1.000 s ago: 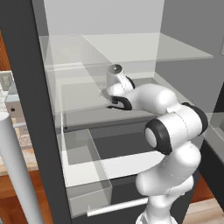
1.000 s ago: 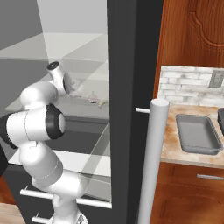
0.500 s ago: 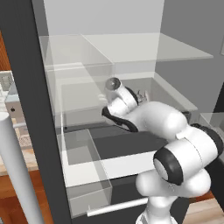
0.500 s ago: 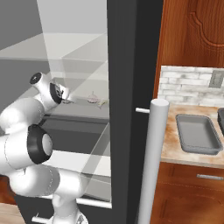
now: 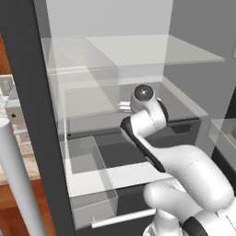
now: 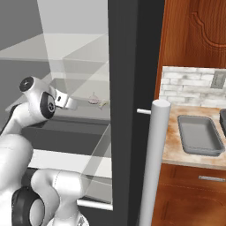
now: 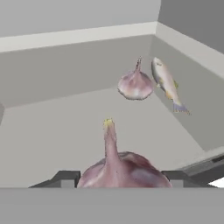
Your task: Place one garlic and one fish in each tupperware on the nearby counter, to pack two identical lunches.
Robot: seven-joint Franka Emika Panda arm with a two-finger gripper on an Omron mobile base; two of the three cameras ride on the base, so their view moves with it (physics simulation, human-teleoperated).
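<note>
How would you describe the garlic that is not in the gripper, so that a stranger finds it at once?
Look inside the open fridge at the grey glassy shelf the arm reaches over. Near its back corner sits a pale pinkish garlic, beside a slim pale fish. It is round with a pointed stem; the other garlic lies between the gripper's fingers.

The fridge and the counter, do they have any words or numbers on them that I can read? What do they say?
None: there are no words, numbers, labels or signs to read.
The garlic between the pincer tips, the other garlic and the fish are unmarked.
The tupperware and the counter carry no print either.
</note>
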